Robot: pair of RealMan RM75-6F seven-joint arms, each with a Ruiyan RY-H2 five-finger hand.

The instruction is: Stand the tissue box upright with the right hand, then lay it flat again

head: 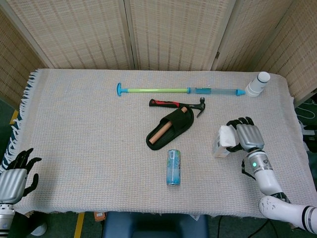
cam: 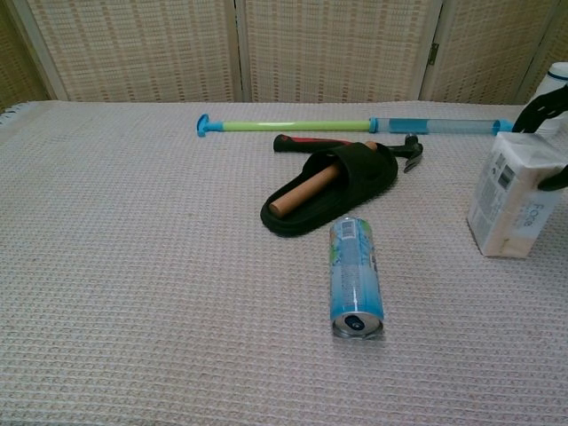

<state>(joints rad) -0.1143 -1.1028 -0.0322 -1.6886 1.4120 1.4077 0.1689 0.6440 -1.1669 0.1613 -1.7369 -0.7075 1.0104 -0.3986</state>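
Note:
The tissue box (head: 223, 142) stands upright on its short end near the right side of the cloth-covered table (head: 84, 129). In the chest view the tissue box (cam: 516, 193) shows its white, printed face. My right hand (head: 247, 137) is pressed against the box's right side, with dark fingers curled over its top edge and the thumb lower on its side, so it grips the box. Only the fingertips (cam: 543, 105) show at the chest view's right edge. My left hand (head: 15, 176) hangs off the near left corner of the table, fingers spread and holding nothing.
A drink can (head: 173, 167) lies on its side in the middle front. Behind it are a black slipper (head: 172, 127) with a wooden stick in it, a hammer (head: 177, 104), a long green and blue rod (head: 178, 90), and a white bottle (head: 258, 84) at the far right.

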